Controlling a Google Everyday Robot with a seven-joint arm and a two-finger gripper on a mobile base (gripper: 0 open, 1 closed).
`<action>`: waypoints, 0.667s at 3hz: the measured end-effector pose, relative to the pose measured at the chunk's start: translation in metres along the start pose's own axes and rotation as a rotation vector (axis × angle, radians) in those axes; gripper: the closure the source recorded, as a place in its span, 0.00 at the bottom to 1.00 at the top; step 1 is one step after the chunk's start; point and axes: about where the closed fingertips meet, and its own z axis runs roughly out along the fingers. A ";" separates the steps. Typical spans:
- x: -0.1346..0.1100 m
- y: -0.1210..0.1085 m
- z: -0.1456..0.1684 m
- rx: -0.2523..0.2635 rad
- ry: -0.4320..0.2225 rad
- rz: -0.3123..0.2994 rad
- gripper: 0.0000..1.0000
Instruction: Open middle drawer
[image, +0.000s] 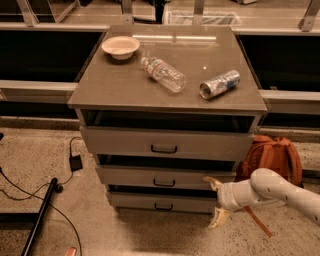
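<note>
Speckled stone flooring runs under a grey-brown three-drawer cabinet whose flat top serves as the counter (125, 90), with dark shelving and metal rails behind it. The middle drawer (130, 176), a grey-brown flat front with a small dark bar handle (164, 183), sits between the taller top drawer (120, 142) and the shorter bottom drawer (135, 201). The white arm's pincer (216, 201) hangs at the near right, just in front of the middle drawer's right end and well right of the handle. Its two pale fingers are spread apart, one above the other, and hold nothing. The likeliest slip is a mismatch. With the fingers straddling the line between the middle and bottom fronts, a move left could catch the bottom drawer's handle or close on bare front. A hard tug could also rock the cabinet and set the clear plastic water bottle (163, 74) or the crushed silver-and-blue drink can (219, 84) rolling off the counter; the cream shallow bowl (120, 47) looks steadier. An orange-brown backpack (270, 157) right beside the arm could snag it. The bottle's label shows red and blue marks and the can has blue print, but no writing can be read.
</note>
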 end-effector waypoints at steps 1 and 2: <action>0.008 -0.013 -0.007 0.054 -0.028 0.009 0.00; 0.010 -0.021 -0.014 0.084 -0.035 0.004 0.00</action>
